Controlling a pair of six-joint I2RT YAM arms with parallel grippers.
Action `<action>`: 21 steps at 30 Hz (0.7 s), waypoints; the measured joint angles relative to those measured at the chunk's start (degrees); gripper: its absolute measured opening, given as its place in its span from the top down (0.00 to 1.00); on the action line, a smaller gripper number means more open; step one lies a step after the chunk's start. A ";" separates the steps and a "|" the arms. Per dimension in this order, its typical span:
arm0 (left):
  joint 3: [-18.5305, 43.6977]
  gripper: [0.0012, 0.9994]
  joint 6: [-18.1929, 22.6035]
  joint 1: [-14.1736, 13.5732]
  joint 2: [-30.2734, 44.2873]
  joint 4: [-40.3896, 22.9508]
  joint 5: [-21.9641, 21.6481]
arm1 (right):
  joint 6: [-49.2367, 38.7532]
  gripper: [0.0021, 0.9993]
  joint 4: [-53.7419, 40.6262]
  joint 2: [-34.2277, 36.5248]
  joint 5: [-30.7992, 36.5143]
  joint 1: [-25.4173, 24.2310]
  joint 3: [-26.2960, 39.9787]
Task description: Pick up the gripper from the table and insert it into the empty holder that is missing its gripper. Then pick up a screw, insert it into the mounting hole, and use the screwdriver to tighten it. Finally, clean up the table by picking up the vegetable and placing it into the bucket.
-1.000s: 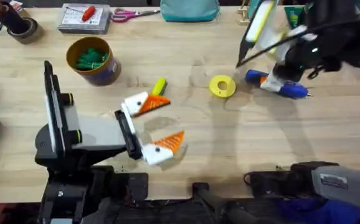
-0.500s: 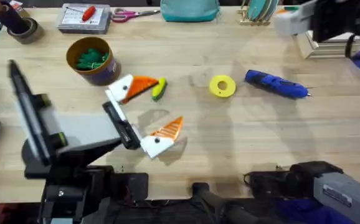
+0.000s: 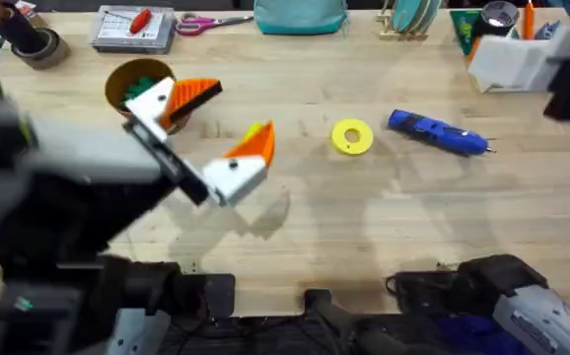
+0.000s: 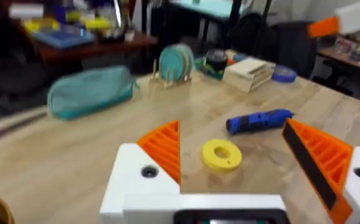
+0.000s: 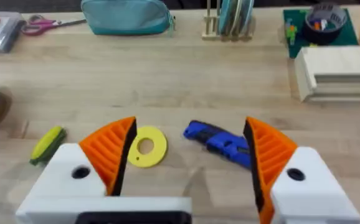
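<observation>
Orange-padded, the left end effector (image 3: 206, 133) is hanging wide open and empty between bucket (image 3: 127, 87) and vegetable (image 3: 257, 131); the right end effector (image 5: 189, 155) is gaping, empty, above the screwdriver (image 5: 220, 142).

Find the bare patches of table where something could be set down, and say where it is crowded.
Free: the wood between the yellow ring and the teal pouch, and the wide stretch on the camera's side of the blue screwdriver.

Crowded: around the bucket, where the left tool hovers by the corn, and the far right corner.
</observation>
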 joint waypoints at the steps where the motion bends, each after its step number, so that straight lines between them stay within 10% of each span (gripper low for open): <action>1: 2.66 0.02 0.67 0.00 3.29 -2.83 -0.32 | 0.65 0.00 -0.56 -1.07 0.00 0.00 -1.11; 13: 37.56 0.01 10.81 0.00 39.93 -40.08 -9.55 | -2.80 0.00 -7.49 -11.71 -5.52 0.00 -12.85; 21: 49.49 0.01 12.36 0.00 51.43 -47.16 -20.73 | -4.21 0.00 -7.87 -11.92 -6.60 0.00 -12.85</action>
